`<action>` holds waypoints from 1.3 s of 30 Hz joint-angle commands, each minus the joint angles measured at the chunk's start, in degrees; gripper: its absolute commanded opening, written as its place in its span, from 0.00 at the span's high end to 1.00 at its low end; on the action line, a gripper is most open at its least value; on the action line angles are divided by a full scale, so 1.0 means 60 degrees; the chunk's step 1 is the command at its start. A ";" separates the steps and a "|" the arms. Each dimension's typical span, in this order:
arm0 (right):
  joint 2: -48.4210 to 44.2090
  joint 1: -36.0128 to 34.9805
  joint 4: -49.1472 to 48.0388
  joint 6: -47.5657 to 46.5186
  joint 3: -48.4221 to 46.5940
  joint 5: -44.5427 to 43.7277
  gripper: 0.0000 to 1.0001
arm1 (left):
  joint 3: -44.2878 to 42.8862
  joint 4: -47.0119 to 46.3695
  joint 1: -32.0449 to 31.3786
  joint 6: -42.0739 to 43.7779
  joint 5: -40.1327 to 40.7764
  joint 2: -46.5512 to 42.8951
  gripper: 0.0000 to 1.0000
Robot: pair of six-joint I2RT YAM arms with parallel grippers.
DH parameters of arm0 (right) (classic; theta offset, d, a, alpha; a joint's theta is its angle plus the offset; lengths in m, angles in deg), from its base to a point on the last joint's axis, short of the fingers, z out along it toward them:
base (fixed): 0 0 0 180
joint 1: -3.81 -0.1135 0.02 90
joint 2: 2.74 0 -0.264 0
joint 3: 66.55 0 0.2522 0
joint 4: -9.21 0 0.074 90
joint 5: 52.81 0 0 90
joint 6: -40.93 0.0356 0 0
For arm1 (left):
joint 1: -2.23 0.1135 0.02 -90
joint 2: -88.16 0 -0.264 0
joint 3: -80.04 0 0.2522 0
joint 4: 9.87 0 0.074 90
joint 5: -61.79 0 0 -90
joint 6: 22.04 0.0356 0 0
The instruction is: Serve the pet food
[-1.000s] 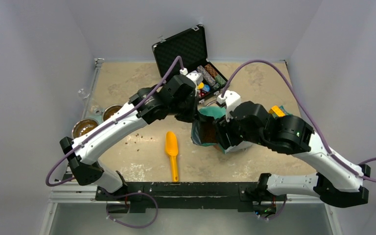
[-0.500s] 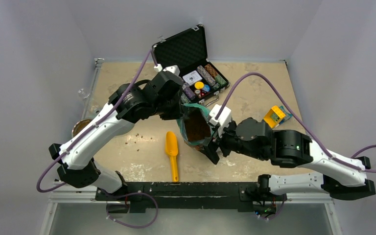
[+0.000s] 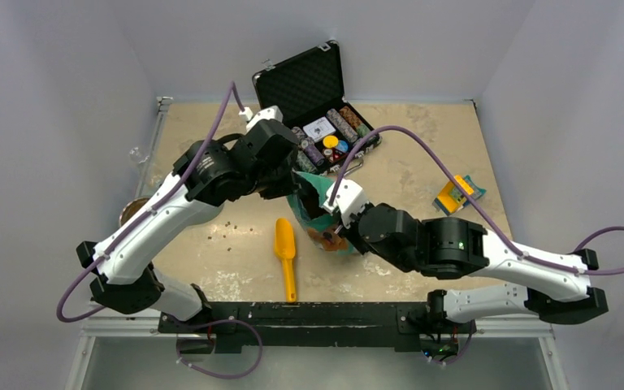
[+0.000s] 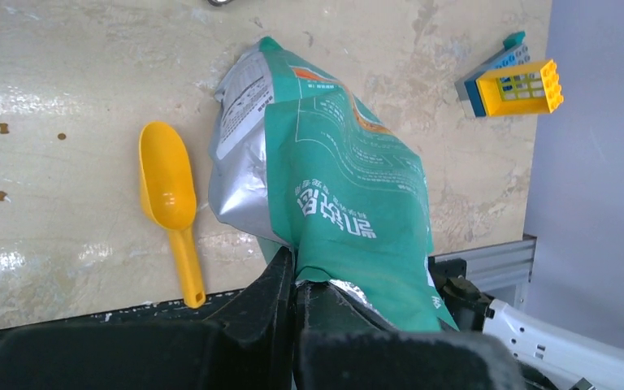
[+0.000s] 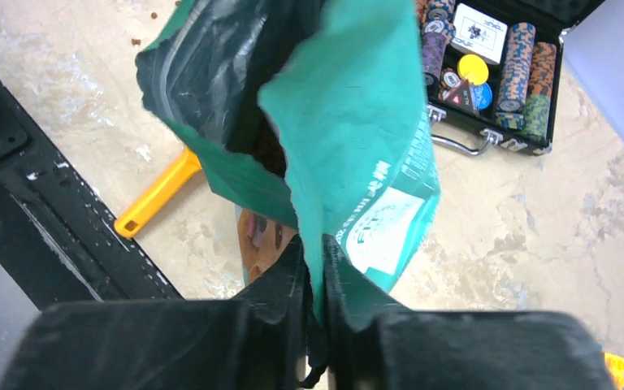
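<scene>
Black fingers of the left gripper (image 4: 295, 272) and right gripper (image 5: 315, 260) each pinch a rim of the teal pouch (image 3: 312, 213), mouth spread, kibble (image 5: 270, 149) inside. A yellow scoop (image 3: 285, 246) lies just beside it on the table, loose pellets (image 3: 229, 228) beyond.

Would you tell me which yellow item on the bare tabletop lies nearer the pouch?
The yellow scoop, beside the pouch; the yellow block sits far right.
</scene>
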 commanded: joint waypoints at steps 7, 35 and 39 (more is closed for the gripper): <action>-0.1509 0.0308 0.0353 -0.0977 0.0207 -0.0075 1.00 | -0.1873 -0.2264 0.0723 0.0640 0.3212 -0.0866 1.00; 0.0269 0.4151 0.1806 -0.2419 -0.2764 0.4725 1.00 | 0.0179 -0.2574 0.1960 -0.6454 -0.4506 -0.1732 0.00; 0.0261 0.4151 0.1822 -0.2412 -0.2706 0.4733 1.00 | -0.0310 -0.1855 0.1932 -0.7273 -0.4518 -0.0924 0.00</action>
